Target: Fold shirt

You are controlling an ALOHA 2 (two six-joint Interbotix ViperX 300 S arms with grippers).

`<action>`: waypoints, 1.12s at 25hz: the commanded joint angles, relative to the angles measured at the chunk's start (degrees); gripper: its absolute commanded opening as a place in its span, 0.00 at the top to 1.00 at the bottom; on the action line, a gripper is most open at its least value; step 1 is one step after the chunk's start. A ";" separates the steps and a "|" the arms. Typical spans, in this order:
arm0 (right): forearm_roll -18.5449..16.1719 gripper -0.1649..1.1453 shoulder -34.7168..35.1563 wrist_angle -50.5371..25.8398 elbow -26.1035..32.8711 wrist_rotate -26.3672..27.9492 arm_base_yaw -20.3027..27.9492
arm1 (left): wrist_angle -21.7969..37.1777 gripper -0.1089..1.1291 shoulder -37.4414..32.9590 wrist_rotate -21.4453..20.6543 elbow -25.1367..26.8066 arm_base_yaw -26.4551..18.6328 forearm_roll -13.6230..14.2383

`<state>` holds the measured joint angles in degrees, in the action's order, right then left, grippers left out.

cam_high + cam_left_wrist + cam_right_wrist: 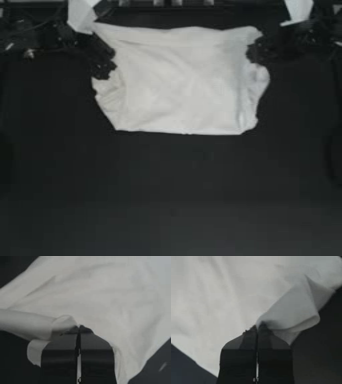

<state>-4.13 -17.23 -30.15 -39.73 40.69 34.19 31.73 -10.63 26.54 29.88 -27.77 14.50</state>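
Lying toward twelve o'clock on the dark matte table (pixel 167 200), the plain white short-sleeved T-shirt of soft, wrinkled fabric (pixel 180 80) forms a roughly rectangular, partly folded mass. Its far edge runs close along the table's twelve o'clock border; its near edge is straight and stops around the table's centre. Creases fan diagonally across the top layer.

Left gripper (pixel 100 62): positioned at the shirt's nine o'clock edge, arm entering from the ten o'clock corner. In the left wrist view its dark jaws (pixel 79 331) stand pressed together, with a rolled fold of white cloth bunched at the tips; the grip is clamped on the shirt's edge.

Right gripper (pixel 257 50): positioned at the shirt's three o'clock edge, slightly nearer twelve o'clock than the left one, arm entering from the two o'clock corner. In the right wrist view its jaws (pixel 258 327) are likewise closed together, pinching a curled flap of the shirt that loops up beside the tips.

Cloth bulges outward below each grip point, at roughly eight and four o'clock of the garment.
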 commanded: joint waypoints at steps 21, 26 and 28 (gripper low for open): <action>1.85 0.84 13.80 11.34 8.35 -0.53 -4.75 | -12.30 0.90 10.99 -1.58 -3.60 3.25 -2.37; 1.76 0.84 14.33 12.22 8.00 -0.53 -5.01 | -14.85 0.90 12.92 -1.58 -3.87 3.69 -2.37; 1.41 0.84 14.33 12.22 7.91 -0.62 -4.92 | -15.21 0.90 13.45 -1.58 -3.87 3.78 -2.37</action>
<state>-2.46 -1.93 -18.37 -32.78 40.25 29.36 17.14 4.04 25.05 26.89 -24.17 12.22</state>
